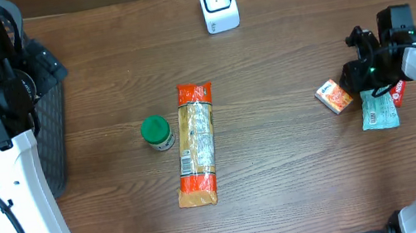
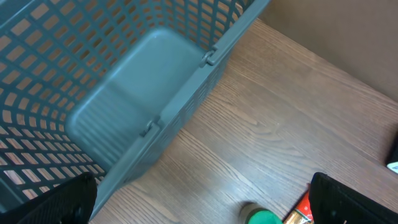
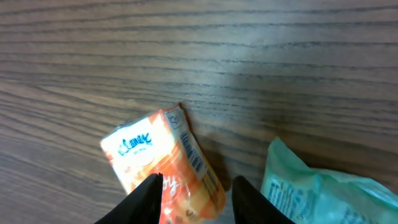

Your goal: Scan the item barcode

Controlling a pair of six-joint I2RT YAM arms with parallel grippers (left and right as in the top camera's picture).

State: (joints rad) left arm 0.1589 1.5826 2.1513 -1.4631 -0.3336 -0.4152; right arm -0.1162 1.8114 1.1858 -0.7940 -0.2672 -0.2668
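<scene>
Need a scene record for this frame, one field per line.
scanner: white, upright, far side of table
left gripper: open, empty, by the basket
right gripper: fingers astride orange packet, grip unclear
orange packet: lying flat, barcode showing
teal packet: beside orange packet
centre: green-lidded jar next to long pasta pack
</scene>
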